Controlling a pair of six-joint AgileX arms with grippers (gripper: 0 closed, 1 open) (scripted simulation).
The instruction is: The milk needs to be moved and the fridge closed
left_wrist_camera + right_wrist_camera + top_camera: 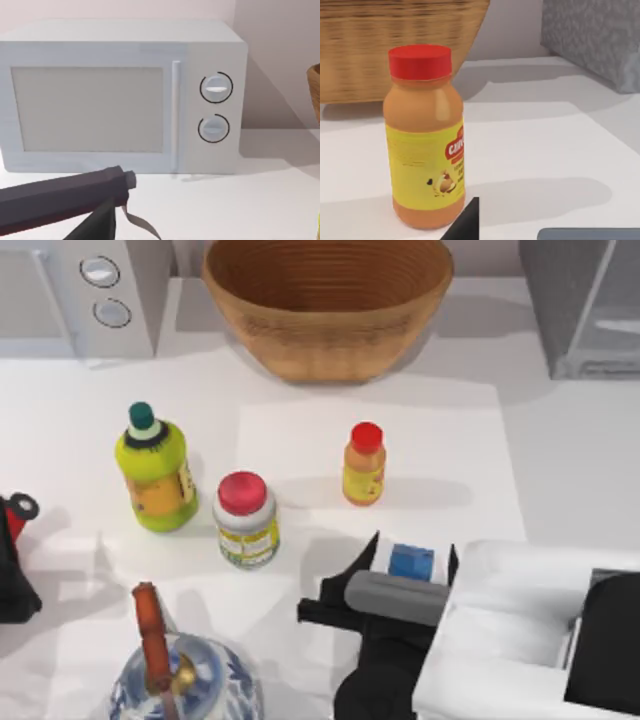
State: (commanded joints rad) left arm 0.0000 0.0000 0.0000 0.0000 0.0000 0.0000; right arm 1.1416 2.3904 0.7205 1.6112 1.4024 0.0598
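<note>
Two arms share the desk [560, 460], and only one is at work. At the far left edge the left gripper [12, 530] sits parked low by the desk's side, facing the microwave [120, 95]; whether its fingers are apart or together I cannot tell. Moving right, a green bottle [155, 472] and a red-lidded jar [245, 522] stand close together and an orange bottle [363, 464] stands apart, leaving a lane to the milk [411, 562]. The milk sits at front centre, between the dark fingers of the right gripper [412, 565], which look spread to either side of it (contact is not clear). That arm reaches in low from the front right, wrist level. Far back right stands the fridge [585, 305], probably the carton's destination.
</note>
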